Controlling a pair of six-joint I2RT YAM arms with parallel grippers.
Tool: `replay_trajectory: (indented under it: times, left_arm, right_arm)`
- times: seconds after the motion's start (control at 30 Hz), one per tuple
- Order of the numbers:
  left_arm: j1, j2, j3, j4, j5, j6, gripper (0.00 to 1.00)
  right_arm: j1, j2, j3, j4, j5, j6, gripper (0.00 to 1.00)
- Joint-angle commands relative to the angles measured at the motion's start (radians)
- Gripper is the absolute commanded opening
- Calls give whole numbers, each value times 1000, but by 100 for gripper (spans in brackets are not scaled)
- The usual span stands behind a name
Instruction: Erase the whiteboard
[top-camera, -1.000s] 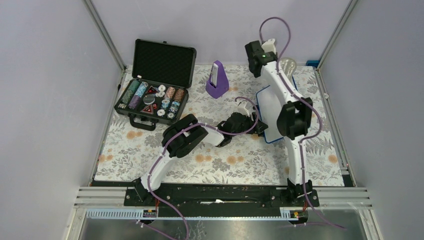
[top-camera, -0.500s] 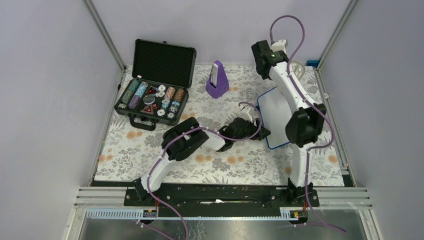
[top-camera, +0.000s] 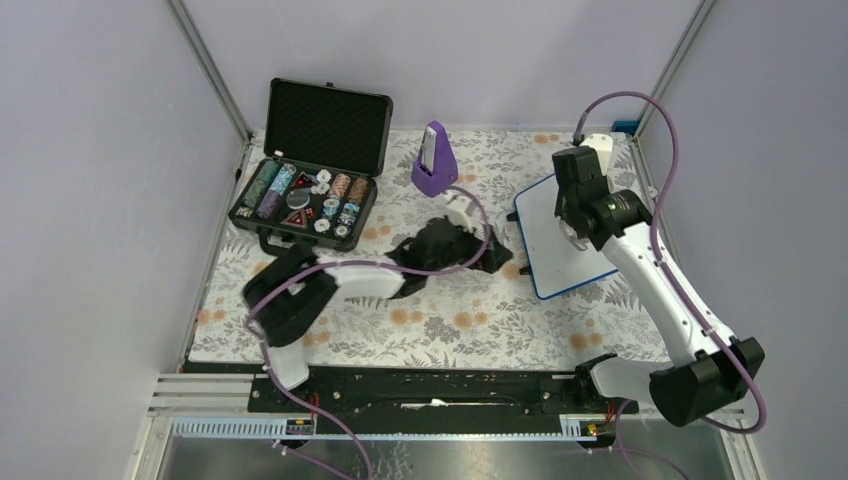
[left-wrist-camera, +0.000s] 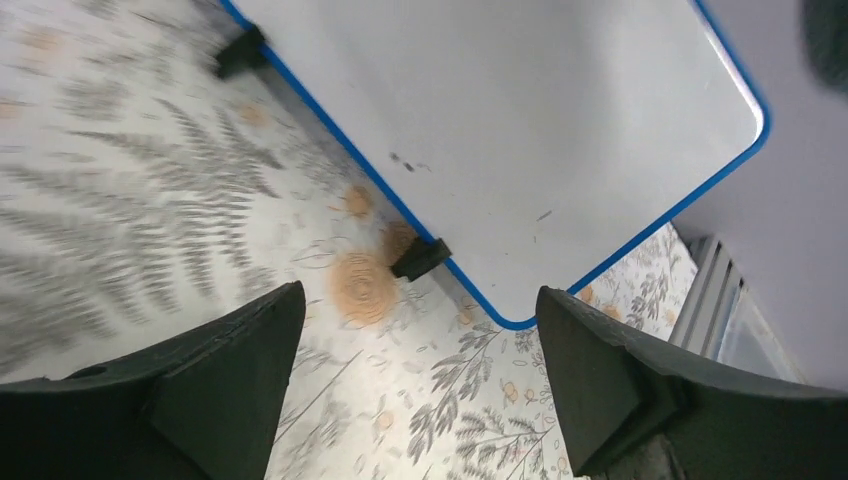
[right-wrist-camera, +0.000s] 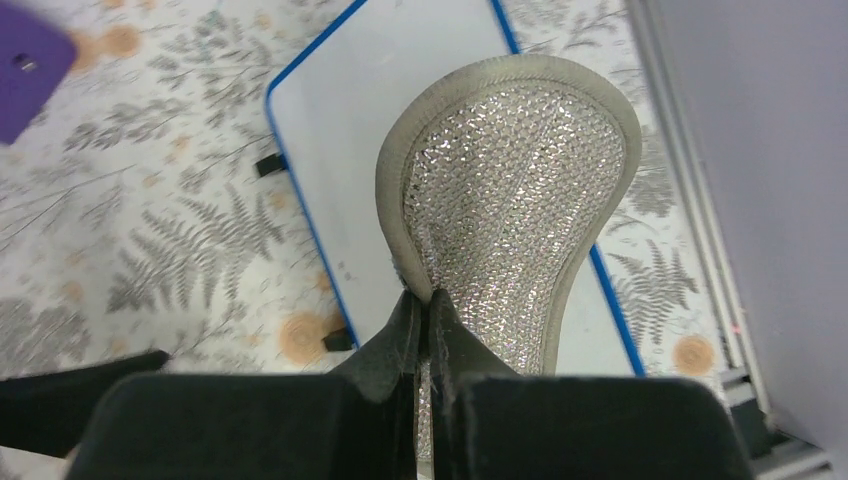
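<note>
The whiteboard (top-camera: 545, 235), white with a thin blue rim, lies flat at the right of the floral table. It also shows in the left wrist view (left-wrist-camera: 520, 130) and the right wrist view (right-wrist-camera: 340, 170); only a few faint dark specks show on it. My right gripper (top-camera: 573, 222) (right-wrist-camera: 428, 300) is shut on a pale, glittery cloth pad (right-wrist-camera: 510, 200) and holds it over the board's right half. My left gripper (top-camera: 497, 255) (left-wrist-camera: 418, 300) is open and empty, just left of the board's near-left edge.
An open black case (top-camera: 305, 190) with poker chips sits at the back left. A purple stand (top-camera: 434, 160) is at the back middle. Small black clips (left-wrist-camera: 420, 260) stick out from the board's edge. A metal rail (top-camera: 665, 230) runs along the table's right side.
My right arm has swung from the back of the table forward and right, bringing the pad over the board. My left gripper has drawn back left, off the board's edge.
</note>
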Motion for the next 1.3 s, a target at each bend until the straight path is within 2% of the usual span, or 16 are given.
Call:
replay_trajectory:
  times: [0.0,0.13,0.27,0.37,0.47,0.57,0.67,0.73,0.93,1.03,1.13,1.27]
  left_arm:
    - [88,-254,-180,0,20,5,94]
    - [170,-558,-333,-156,14,21,98]
    - [196,-836,-378,-394,-49,88,99]
    - [197,-1007,-361,-580,-158,121,99]
    - [199,-1147,-319,-734,-243,129,99]
    - [199,-1238,-260,-801,-287,136,99]
    - [198,-1275,-202,-814,-294,141,99]
    - [198,-1273,-167,-812,-285,144,99]
    - [199,-1243,-99,-815,-266,154,99]
    - [199,-1245,-72,-820,-258,160,99]
    - [198,-1252,-34,-832,-256,180,99]
    - [197,-1261,34,-864,-279,230,99]
  right_arm:
    - [2,-53,-80,84,-205,-30,0]
    - [45,-76,-201,146,-351,24,0]
    - [240,-43,-315,256,-419,130,0]
    - [433,19,-373,340,-404,213,0]
    - [570,98,-406,383,-371,254,0]
    - [631,167,-425,373,-322,270,0]
    - [637,177,-441,368,-305,262,0]
    - [637,150,-443,369,-311,243,12]
    - [637,-55,-446,351,-291,195,73]
    - [637,-196,-405,280,-229,170,98]
    - [637,-351,-326,198,-149,126,100]
    - [638,-473,-161,91,-74,25,100]
